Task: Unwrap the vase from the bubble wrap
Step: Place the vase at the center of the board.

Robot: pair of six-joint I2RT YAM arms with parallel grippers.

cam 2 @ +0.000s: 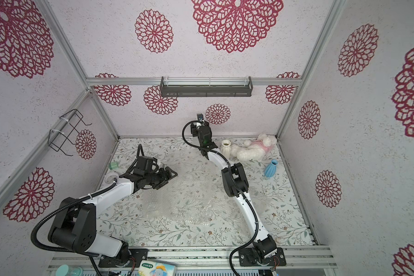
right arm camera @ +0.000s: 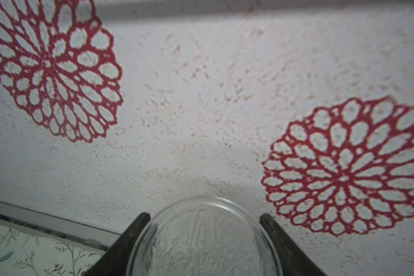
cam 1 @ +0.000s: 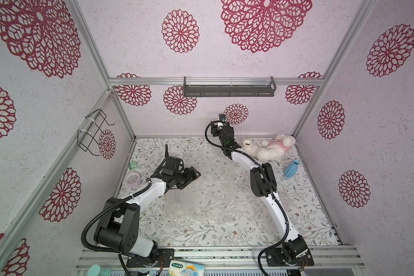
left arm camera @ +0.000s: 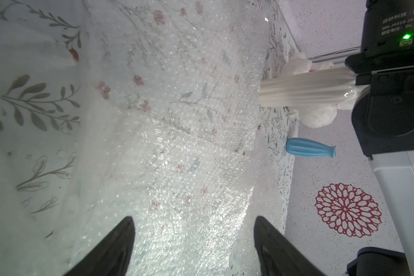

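Right wrist view: right fingers (right arm camera: 129, 241) grip a clear glass vase (right arm camera: 203, 239) high near the back wall (right arm camera: 201, 95) (slick, breakable, I'd hold gently) | bubble wrap (cam 1: 208, 191) lies spread on the bench (cam 1: 189, 236), light, limp, best pinched at an edge | left fingers (left arm camera: 115, 246) open, empty, above it.

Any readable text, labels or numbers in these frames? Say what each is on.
"达妙科技 | DAM", cut off by the frame edge: black motor housing, left wrist view.
"DM-J4310-2EC V1", also cut off: same housing.
"额定电压: DC 24V": same housing.
Green label on the tissue pack at the front edge, in both top views: too small to read.
No other text.
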